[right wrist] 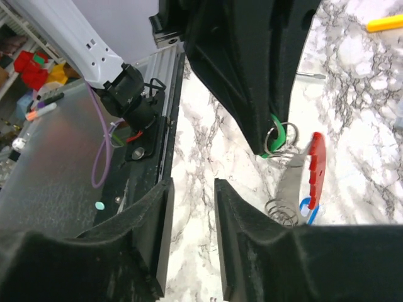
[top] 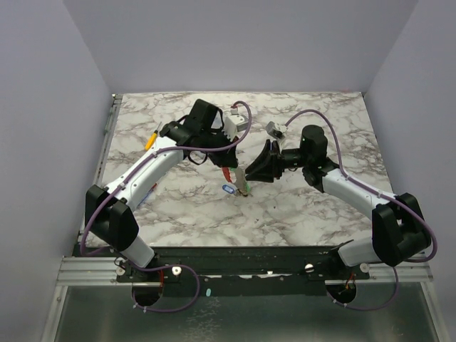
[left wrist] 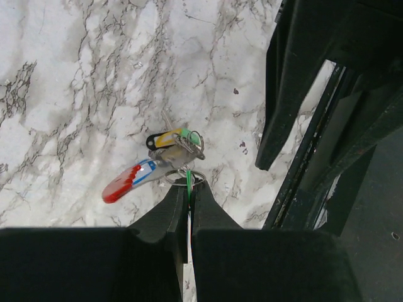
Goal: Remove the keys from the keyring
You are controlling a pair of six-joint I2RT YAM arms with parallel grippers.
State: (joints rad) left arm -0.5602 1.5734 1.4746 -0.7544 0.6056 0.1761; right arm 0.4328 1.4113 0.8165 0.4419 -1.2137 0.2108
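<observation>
**Fig. 1.** My left gripper (left wrist: pixel 189 194), fingers pressed together, pinches the green-tagged key (left wrist: pixel 187 178). The keyring (left wrist: pixel 194 145), the other keys (left wrist: pixel 165 139) and the red fob (right wrist: pixel 318 160) hang from its tip over the marble table (top: pixel 306 214). My right gripper (right wrist: pixel 192 211), the free one, stands spread on nothing just beside the bunch, which lies to one side of its gap, the fob's long axis roughly parallel to its fingers.
</observation>
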